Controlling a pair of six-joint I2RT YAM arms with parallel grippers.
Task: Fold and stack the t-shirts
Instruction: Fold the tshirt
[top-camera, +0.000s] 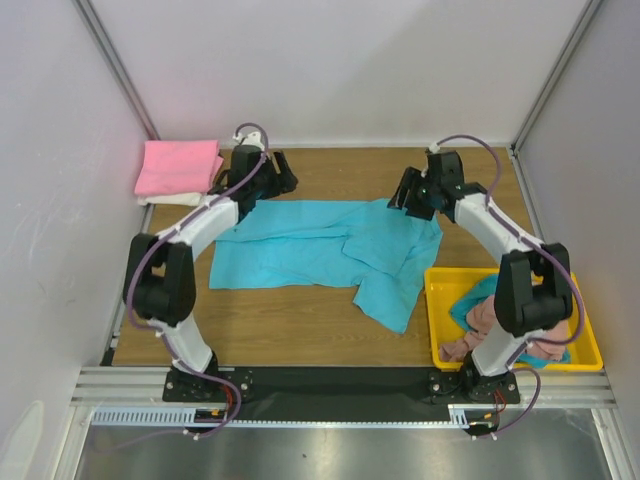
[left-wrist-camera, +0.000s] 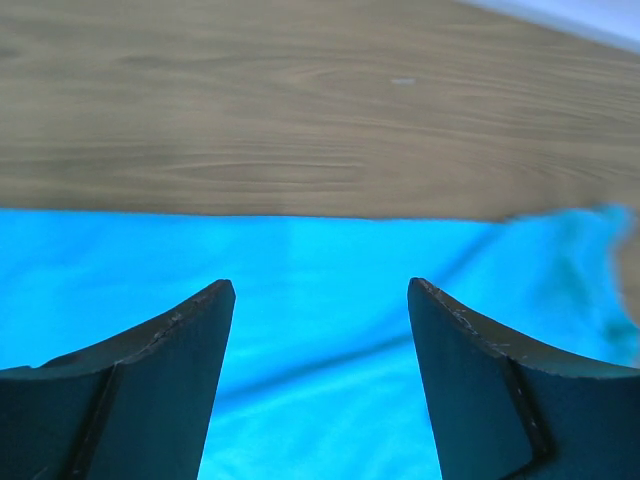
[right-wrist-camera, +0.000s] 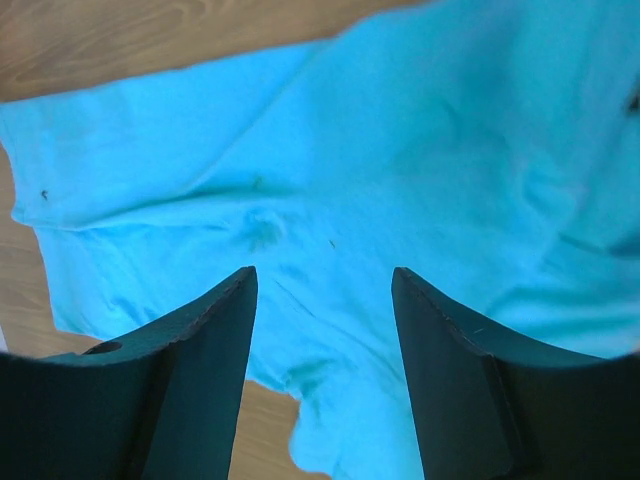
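Observation:
A turquoise t-shirt (top-camera: 320, 250) lies spread across the wooden table (top-camera: 300, 330), one part trailing toward the front right. My left gripper (top-camera: 275, 178) hovers over its far left edge, open, with only cloth (left-wrist-camera: 320, 330) showing between the fingers. At the far right corner of the shirt my right gripper (top-camera: 412, 192) is open above the cloth (right-wrist-camera: 400, 180); nothing is pinched. A folded bright pink t-shirt (top-camera: 178, 165) rests on a cream white t-shirt (top-camera: 165, 199) at the back left. A dusty pink t-shirt (top-camera: 478, 322) and a teal one (top-camera: 472, 300) lie crumpled in the tray.
The shallow yellow tray (top-camera: 440, 320) sits at the front right, beside the right arm's base. White walls and metal posts close in the table on three sides. Bare wood (left-wrist-camera: 300, 110) shows beyond the shirt's far edge.

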